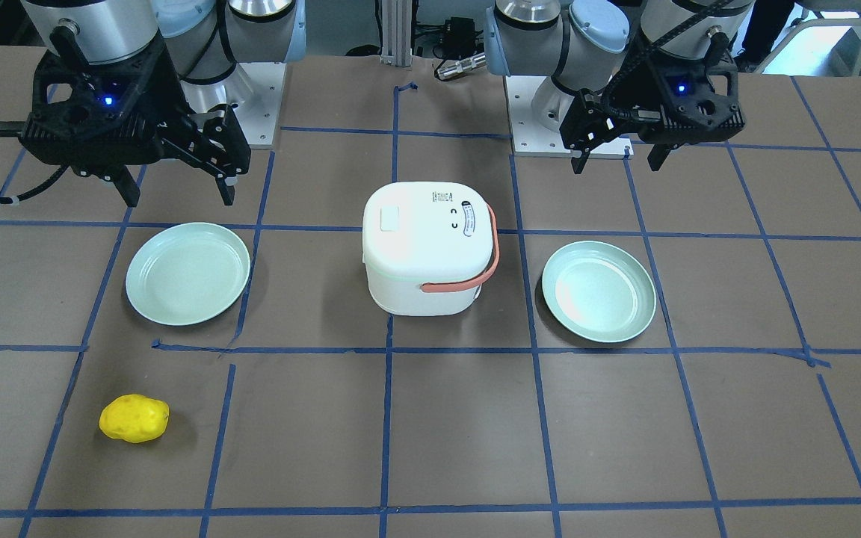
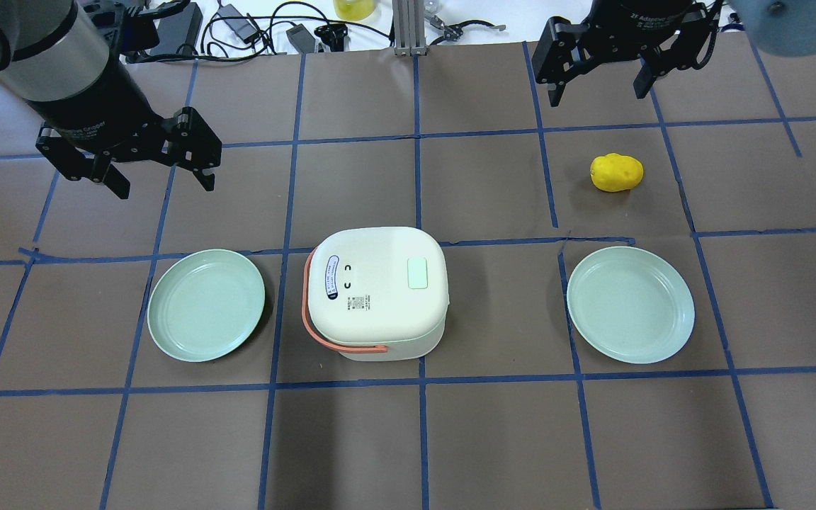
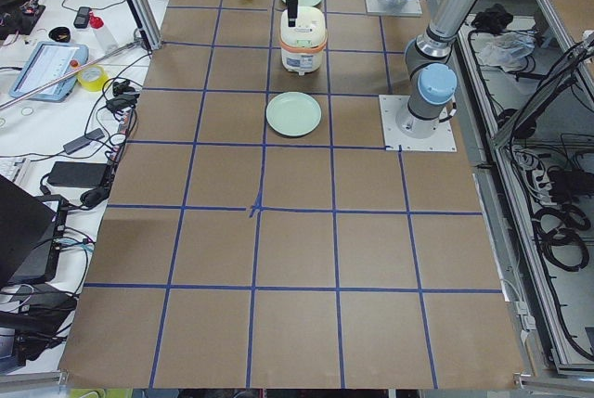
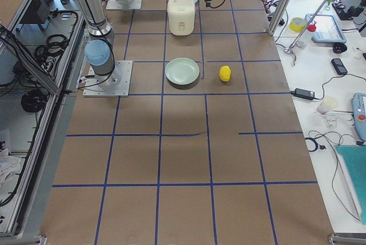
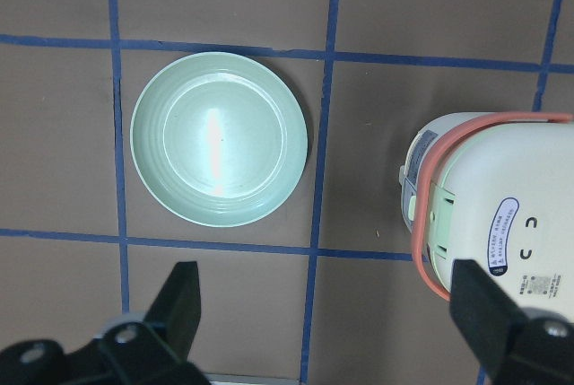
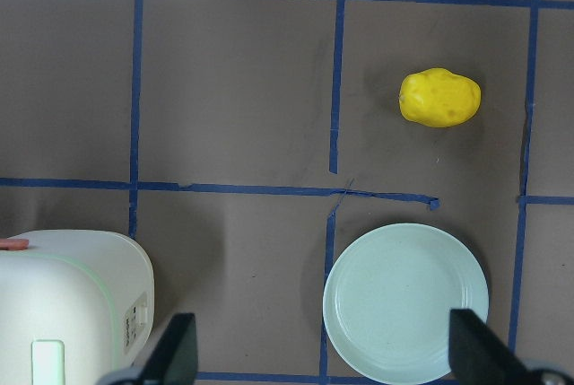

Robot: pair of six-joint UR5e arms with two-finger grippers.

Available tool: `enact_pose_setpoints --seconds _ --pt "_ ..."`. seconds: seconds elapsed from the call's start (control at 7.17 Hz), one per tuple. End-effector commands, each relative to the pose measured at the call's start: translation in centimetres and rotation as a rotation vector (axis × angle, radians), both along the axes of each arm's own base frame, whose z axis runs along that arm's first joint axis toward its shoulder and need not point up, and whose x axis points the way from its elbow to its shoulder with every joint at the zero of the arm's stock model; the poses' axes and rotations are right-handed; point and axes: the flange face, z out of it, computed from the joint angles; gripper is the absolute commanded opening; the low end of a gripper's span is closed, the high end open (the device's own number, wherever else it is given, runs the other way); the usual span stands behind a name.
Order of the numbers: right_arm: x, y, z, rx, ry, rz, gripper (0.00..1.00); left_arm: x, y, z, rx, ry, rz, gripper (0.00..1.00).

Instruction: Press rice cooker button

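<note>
The white rice cooker with a salmon handle stands at the table's middle, lid shut; it also shows in the front view. A pale green rectangular button sits on its lid, also seen in the front view and the right wrist view. My left gripper hangs open and empty above the table, beyond and to the left of the cooker. My right gripper hangs open and empty far beyond and to the right of it. Neither touches the cooker.
A mint green plate lies left of the cooker and another lies right of it. A yellow potato-like object lies beyond the right plate. Cables and gear lie past the table's far edge.
</note>
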Motion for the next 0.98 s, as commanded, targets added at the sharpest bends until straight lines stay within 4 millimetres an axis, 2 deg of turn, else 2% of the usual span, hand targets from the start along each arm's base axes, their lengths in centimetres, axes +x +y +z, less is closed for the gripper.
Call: enact_pose_setpoints --seconds 0.0,0.14,0.28,0.42,0.56,0.84 --pt "0.0 0.2 0.2 -0.002 0.000 0.001 1.00 0.0 0.0 0.0 0.000 0.000 -0.001 1.00" --pt "0.3 0.4 0.0 0.007 -0.001 0.005 1.00 0.0 0.0 0.0 0.000 0.000 0.000 1.00" --pt "0.5 0.7 -0.3 0.019 -0.004 0.000 0.94 0.0 0.0 0.0 0.000 0.000 -0.001 1.00" --pt "1.3 1.0 -0.5 0.027 -0.017 -0.022 0.66 0.0 0.0 0.0 0.000 0.000 -0.001 1.00" --pt "4.0 1.8 -1.2 0.058 -0.050 -0.044 0.42 0.0 0.0 0.0 0.000 0.000 0.000 1.00" --pt "9.7 3.0 -3.6 0.102 -0.045 -0.026 0.21 0.0 0.0 0.0 0.000 0.000 -0.001 1.00"
